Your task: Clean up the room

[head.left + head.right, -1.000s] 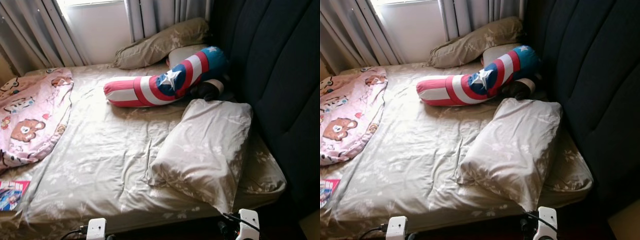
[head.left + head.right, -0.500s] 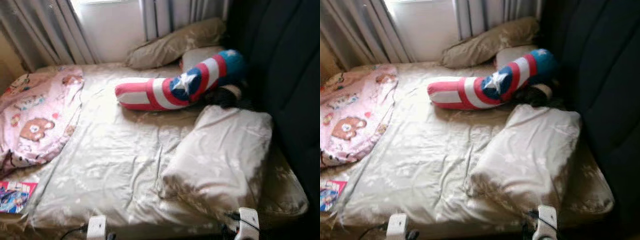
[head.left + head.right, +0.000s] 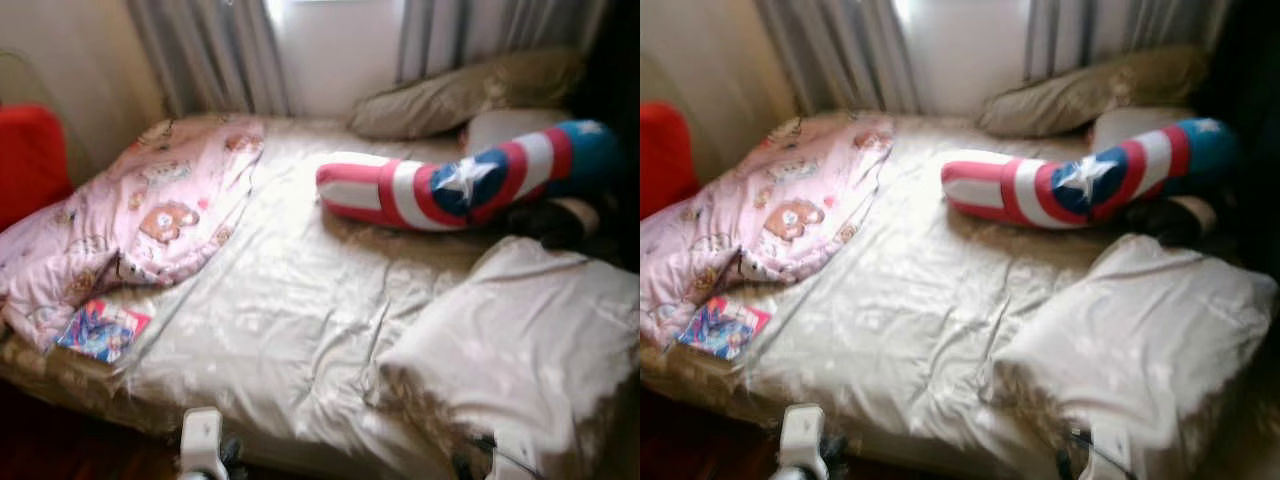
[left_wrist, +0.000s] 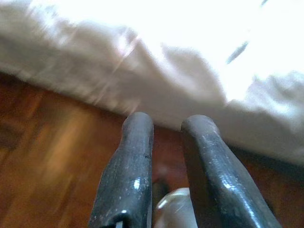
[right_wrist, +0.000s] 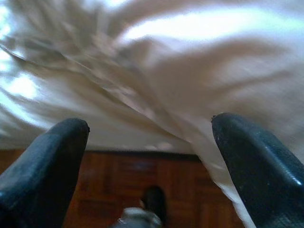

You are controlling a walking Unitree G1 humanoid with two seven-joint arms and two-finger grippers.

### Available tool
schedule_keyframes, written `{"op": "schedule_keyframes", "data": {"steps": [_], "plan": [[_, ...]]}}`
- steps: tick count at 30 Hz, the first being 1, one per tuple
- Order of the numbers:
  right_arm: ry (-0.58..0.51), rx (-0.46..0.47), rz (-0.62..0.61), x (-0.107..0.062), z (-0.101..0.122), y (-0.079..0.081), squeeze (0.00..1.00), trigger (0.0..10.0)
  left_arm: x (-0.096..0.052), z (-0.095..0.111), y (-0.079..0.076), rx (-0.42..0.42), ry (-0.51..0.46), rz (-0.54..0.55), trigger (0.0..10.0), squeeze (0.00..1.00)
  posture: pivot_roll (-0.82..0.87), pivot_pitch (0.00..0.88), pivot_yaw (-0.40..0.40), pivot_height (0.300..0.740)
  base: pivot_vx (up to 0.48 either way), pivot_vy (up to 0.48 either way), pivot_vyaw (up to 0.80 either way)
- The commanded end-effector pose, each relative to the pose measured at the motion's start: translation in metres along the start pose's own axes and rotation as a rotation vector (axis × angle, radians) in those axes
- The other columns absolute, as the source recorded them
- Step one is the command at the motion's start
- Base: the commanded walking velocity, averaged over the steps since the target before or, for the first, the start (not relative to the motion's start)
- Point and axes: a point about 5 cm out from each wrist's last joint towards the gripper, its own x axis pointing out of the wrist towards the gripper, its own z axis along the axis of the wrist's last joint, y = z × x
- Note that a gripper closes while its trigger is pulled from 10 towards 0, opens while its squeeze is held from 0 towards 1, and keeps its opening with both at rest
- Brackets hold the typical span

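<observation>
Fingers first: in the left wrist view, left gripper [image 4: 164, 156] nearly clenched, a slim gap between its two fingers [image 4: 128, 166], nothing held, hanging over the wood floor [image 4: 42, 156] just below the bed edge. In the right wrist view, right gripper [image 5: 149, 156] spread wide and empty, fingers [image 5: 42, 166] aimed at the rumpled sheet [image 5: 190, 71] hanging over the bed side.

In the left eye view, blurred: whole scene slid to the right against half a second ago, so head turned left, not things moved. Newly in sight: more of the pink blanket [image 3: 150, 220], a red thing [image 3: 30, 160] at the far left, a bare wall. Magazine [image 3: 102, 330] now well inside the frame at the bed [image 3: 290, 300] corner, partly under the blanket. Probably hunting for clutter on that side; nothing tidied yet.

Count: three pillows, near pillow [image 3: 520, 340], far pillow [image 3: 460, 95], a pale one [image 3: 505, 128] half hidden; one striped bolster [image 3: 450, 190]; one blanket; one magazine.

Right eye view: same scene, nothing added.
</observation>
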Motion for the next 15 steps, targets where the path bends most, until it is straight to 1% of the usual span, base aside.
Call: {"op": "schedule_keyframes", "data": {"steps": [1,6,15], "plan": [[-0.017,0.000,0.014,0.0012,0.0032,0.0050,0.00,10.0,-0.0027,-0.0075,0.0033,0.003,0.031,0.011,10.0,0.00,-0.03,0.000,0.052,0.740,0.000,0.000,0.00],[-0.010,0.004,0.005,0.0009,0.0016,0.0046,0.00,10.0,-0.0029,-0.0081,0.0022,0.010,0.031,0.009,10.0,0.00,-0.03,0.000,0.053,0.740,0.000,0.000,0.00],[-0.005,0.010,0.003,0.0009,0.0009,0.0044,0.00,10.0,-0.0042,-0.0112,0.0023,0.016,0.038,0.014,10.0,0.00,-0.02,0.000,0.049,0.740,0.000,0.000,-0.76]]}}
